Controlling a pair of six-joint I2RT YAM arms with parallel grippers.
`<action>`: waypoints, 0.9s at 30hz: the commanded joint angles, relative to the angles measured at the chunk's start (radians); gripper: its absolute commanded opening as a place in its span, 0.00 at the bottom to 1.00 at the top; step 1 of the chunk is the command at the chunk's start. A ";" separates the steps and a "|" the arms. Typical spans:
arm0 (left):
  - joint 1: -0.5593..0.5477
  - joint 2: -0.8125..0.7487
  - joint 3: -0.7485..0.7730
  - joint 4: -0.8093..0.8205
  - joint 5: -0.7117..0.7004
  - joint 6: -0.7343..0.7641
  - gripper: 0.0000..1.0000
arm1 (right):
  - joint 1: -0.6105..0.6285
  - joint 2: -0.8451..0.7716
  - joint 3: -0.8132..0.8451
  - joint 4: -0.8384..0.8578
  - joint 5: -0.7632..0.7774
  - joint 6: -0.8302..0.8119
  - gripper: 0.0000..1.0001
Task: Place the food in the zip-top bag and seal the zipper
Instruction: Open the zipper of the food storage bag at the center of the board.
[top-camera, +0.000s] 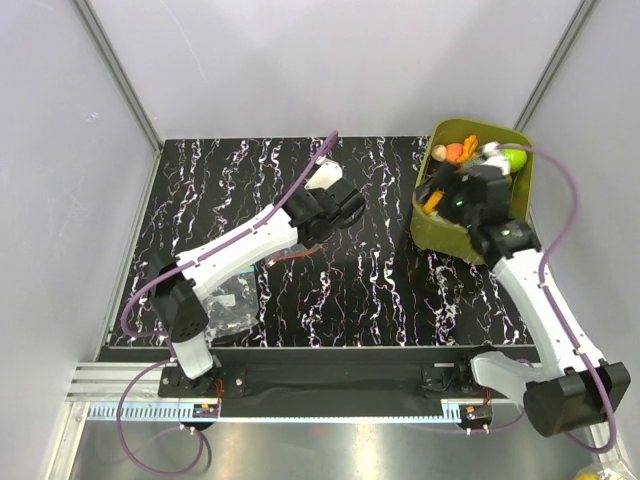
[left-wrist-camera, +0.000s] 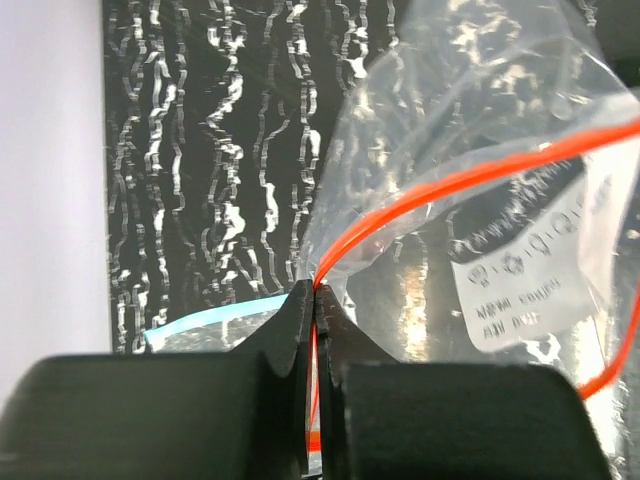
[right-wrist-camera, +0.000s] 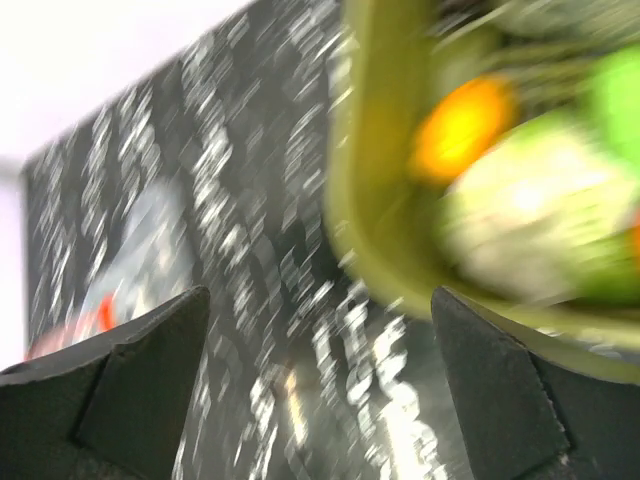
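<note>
The left tool (left-wrist-camera: 313, 292) is clenched on the zipper (left-wrist-camera: 450, 185) at 1 corner of the zip-top bag (left-wrist-camera: 480, 90), which billows ahead and to its right over the surface (left-wrist-camera: 200, 150). The right tool (right-wrist-camera: 315, 310) is released, its 2 fingers (right-wrist-camera: 130, 380) spread wide and empty. The food (right-wrist-camera: 465, 125) lies ahead-right of it inside the olive tub (right-wrist-camera: 365, 210).

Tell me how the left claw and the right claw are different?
The left claw is squeezed shut; the right claw is spread wide. The left claw pinches the red-orange zipper of the clear bag; the right claw holds nothing. The left claw is over the table; the right claw is by the green tub. Both are black.
</note>
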 joint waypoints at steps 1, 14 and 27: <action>0.000 -0.028 -0.014 0.064 0.054 -0.001 0.00 | -0.135 0.046 0.094 -0.060 0.012 -0.068 1.00; -0.007 -0.074 -0.058 0.087 0.172 -0.004 0.00 | -0.311 0.633 0.581 -0.164 0.158 -0.148 1.00; -0.007 -0.091 -0.103 0.084 0.401 -0.047 0.00 | -0.329 0.968 1.041 -0.422 0.401 -0.095 1.00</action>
